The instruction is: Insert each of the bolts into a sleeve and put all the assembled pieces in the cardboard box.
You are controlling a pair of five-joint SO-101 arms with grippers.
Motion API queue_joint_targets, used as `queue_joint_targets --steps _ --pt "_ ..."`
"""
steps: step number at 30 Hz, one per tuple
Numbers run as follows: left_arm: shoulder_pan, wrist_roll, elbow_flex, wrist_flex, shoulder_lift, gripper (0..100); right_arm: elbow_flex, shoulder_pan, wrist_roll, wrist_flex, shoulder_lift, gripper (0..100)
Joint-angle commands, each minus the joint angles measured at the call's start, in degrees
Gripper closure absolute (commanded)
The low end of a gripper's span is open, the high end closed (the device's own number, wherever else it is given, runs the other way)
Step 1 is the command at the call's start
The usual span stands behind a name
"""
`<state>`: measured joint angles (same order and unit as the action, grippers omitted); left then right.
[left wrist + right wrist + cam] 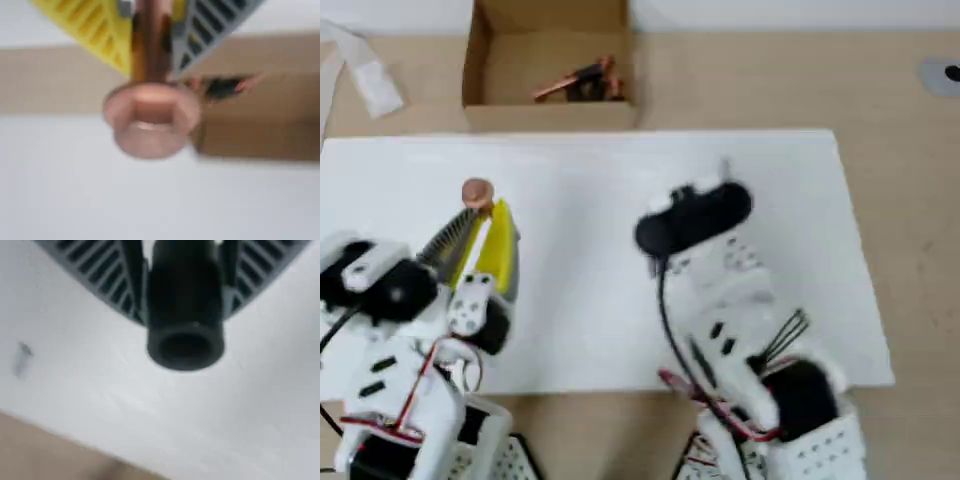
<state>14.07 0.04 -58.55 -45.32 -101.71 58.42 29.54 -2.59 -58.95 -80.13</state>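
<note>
Left claw (478, 222) is clamped on the shank of a copper-coloured flanged bolt (150, 120). The head sticks out past the tips, over the left part of the white sheet (600, 300), and points toward the box.

Right claw (185, 295) is gripping a black tubular sleeve (186, 342) with its open bore facing outward, right of the sheet's middle. I see the two claws well apart, with bare sheet between them.

The open brown cardboard box (475, 60) sits on the tan surface (900, 200) just beyond the sheet's far edge, on the left arm's side. Copper-and-black assembled pieces (582, 80) lie in its right half.

Surface margins around the sheet:
- A white paper strip (365, 75) lies left of the box.
- A small grey object (940, 75) sits at the far right edge.
</note>
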Motion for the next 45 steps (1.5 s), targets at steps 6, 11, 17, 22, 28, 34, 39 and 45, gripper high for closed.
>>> queue_joint_targets --steps 6,11,17,22,28,34,39,45 --pt "10.11 -0.35 4.22 7.3 5.14 99 19.91 10.42 -0.53 24.53 -10.86 98.9" --pt "14.15 -0.09 4.13 7.3 7.08 99 23.34 10.86 -0.53 33.32 -10.86 98.9" --pt "15.74 0.0 3.69 10.2 7.69 99 23.16 10.86 -0.53 33.67 -11.3 98.9" --pt "15.82 0.0 1.49 12.22 7.69 99 23.08 10.86 -3.52 33.76 -11.3 98.9" --pt "15.91 0.09 -1.67 12.57 7.69 99 23.08 10.86 -5.01 33.76 -11.3 98.9" --pt "15.91 4.31 -2.37 12.57 7.69 99 23.08 10.68 -5.71 33.76 -11.3 98.9" --pt "15.91 4.31 -2.11 13.45 7.69 99 23.08 10.86 -5.71 33.76 -11.3 98.9" --pt "15.82 3.96 -2.46 16.88 9.45 99 22.99 10.86 -5.71 33.76 -11.3 98.9"
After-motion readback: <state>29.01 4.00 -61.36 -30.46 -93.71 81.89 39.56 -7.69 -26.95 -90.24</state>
